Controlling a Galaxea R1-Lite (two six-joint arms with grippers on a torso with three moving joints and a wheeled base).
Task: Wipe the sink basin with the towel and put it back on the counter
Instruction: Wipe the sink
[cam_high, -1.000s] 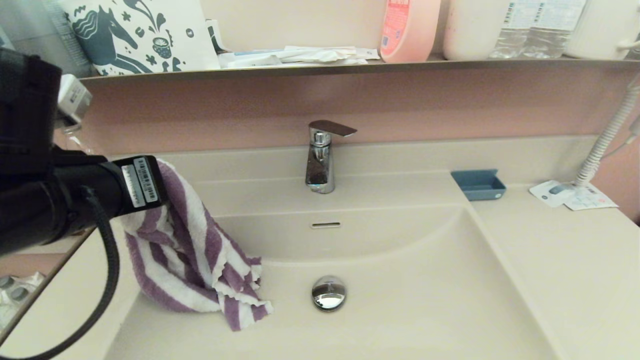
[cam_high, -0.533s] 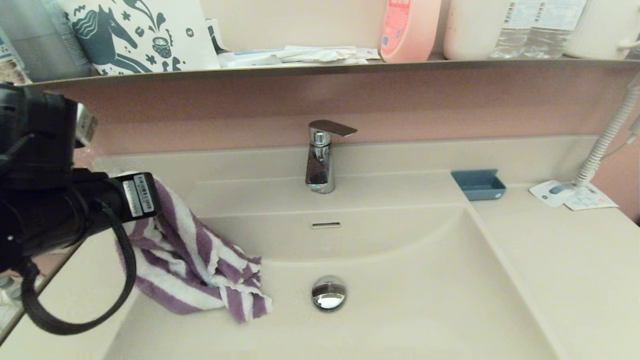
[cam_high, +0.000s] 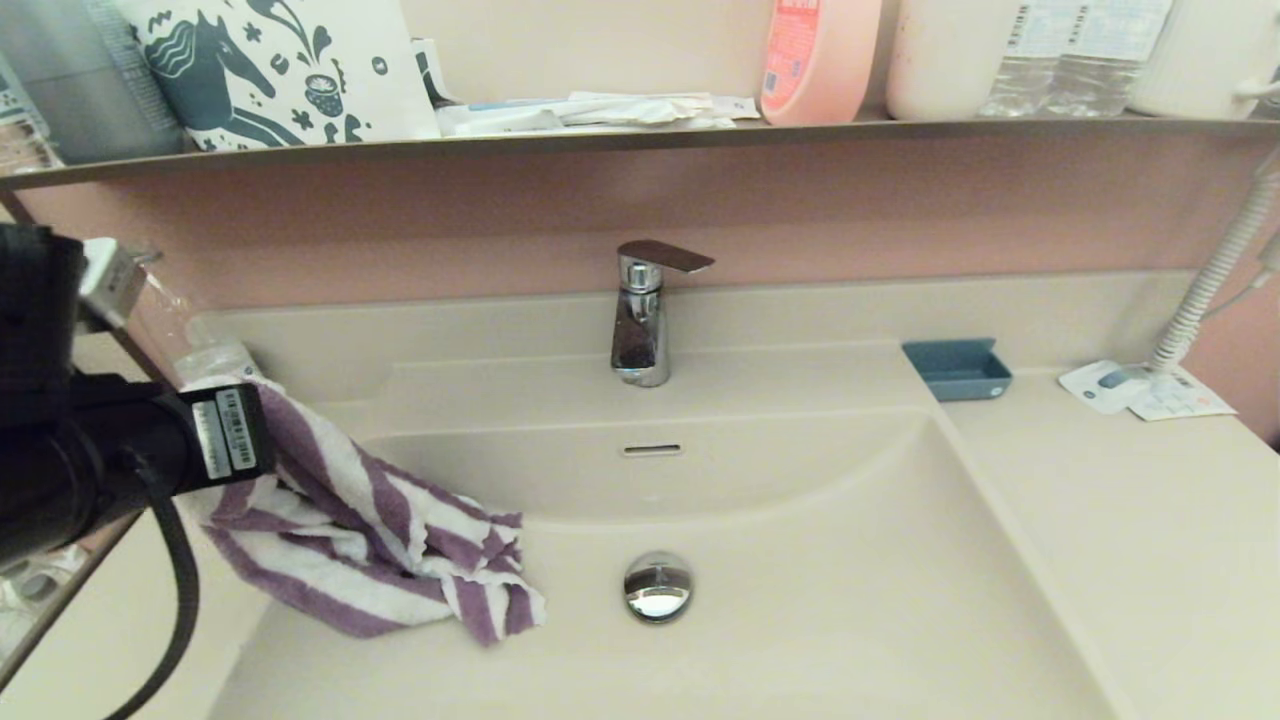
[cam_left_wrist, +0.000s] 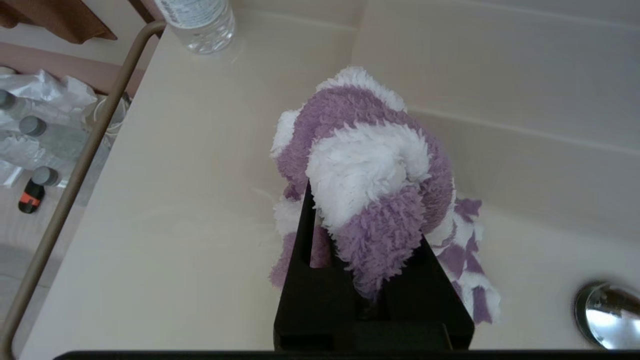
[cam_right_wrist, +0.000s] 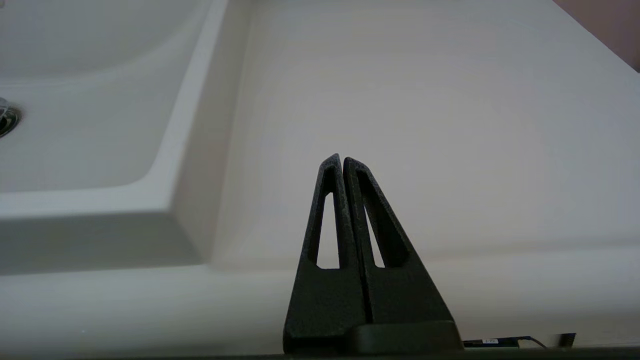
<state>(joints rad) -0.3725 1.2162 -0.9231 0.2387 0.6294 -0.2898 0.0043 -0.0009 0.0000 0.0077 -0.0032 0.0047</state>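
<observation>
Over sink basin (cam_high: 850, 600) left edge, left end effector (cam_left_wrist: 367, 235) clamps towel (cam_high: 370, 540) (long axis toward drain).

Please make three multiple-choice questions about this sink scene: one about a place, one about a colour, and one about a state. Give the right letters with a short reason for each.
1. Where does the towel lie?
A. at the basin's left side
B. on the shelf
C. inside the blue tray

2. What colours are its stripes?
A. green and yellow
B. purple and white
C. red and black

3. How is the left gripper?
A. open and empty
B. shut on the towel
C. shut on the faucet

Answers: 1 A, its loose end rests in the sink basin left of the drain plug. 2 B, both views show these stripes. 3 B, in the left wrist view the fingers clamp the cloth. The right gripper is shut above the counter.
</observation>
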